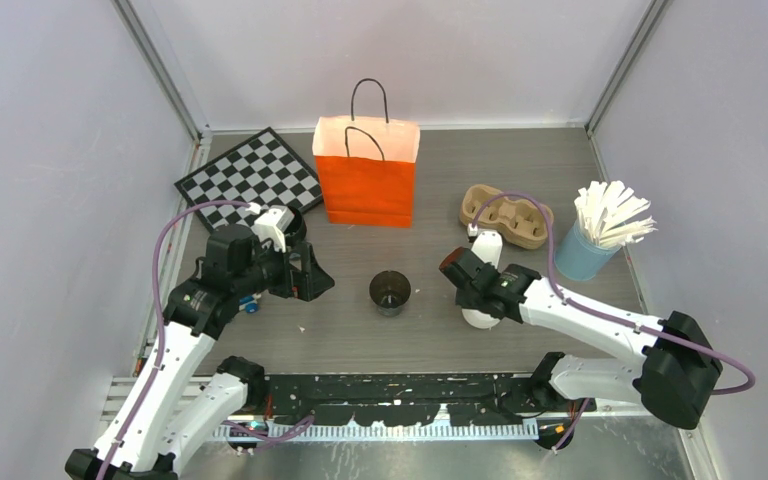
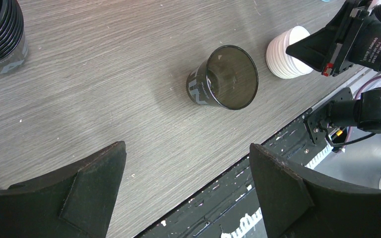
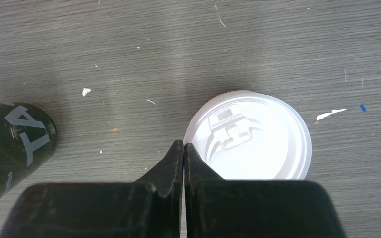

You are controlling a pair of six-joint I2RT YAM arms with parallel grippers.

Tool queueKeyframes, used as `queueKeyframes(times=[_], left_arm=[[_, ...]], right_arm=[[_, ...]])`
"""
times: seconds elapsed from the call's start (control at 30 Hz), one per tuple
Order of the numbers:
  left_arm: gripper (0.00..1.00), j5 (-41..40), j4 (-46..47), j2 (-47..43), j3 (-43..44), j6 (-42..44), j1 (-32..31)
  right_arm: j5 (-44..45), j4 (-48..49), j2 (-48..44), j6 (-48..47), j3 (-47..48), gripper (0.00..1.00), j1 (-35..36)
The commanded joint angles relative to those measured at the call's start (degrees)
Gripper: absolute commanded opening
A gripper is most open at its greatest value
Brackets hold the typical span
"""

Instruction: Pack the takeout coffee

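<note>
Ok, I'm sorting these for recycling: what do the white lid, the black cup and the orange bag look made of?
White lid: thin moulded plastic, smooth with a slight sheen and an embossed sip hole.
Black cup: probably smoky translucent plastic, glossy, with a dark see-through wall.
Orange bag: likely matte paper, going by its stiff flat sides and cord handles.

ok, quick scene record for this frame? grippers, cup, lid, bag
left gripper: open, empty, facing the black cup, apart from it
right gripper: shut, tips at the white lid's edge, nothing visibly held
black cup: upright, lidless, on the table between the arms
white lid: sip lid, tops a ribbed white stack under the right gripper
bag: orange, upright at the back, handles up
packing: cup and lid both outside the bag
</note>
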Motion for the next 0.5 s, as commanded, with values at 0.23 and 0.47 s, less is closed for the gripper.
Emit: queueKeyframes(times=[0.23, 0.47], left_arm=[[0.97, 0.5, 1.2, 1.0, 0.1, -0.1, -0.2], [0.97, 0.4, 1.2, 0.5, 0.1, -0.1, -0.2]], right_arm=[[-0.6, 4.3, -1.5, -2.1, -1.5, 0.03, 0.0], [-1.0, 1.9, -3.2, -2.2, -0.4, 0.06, -0.1]])
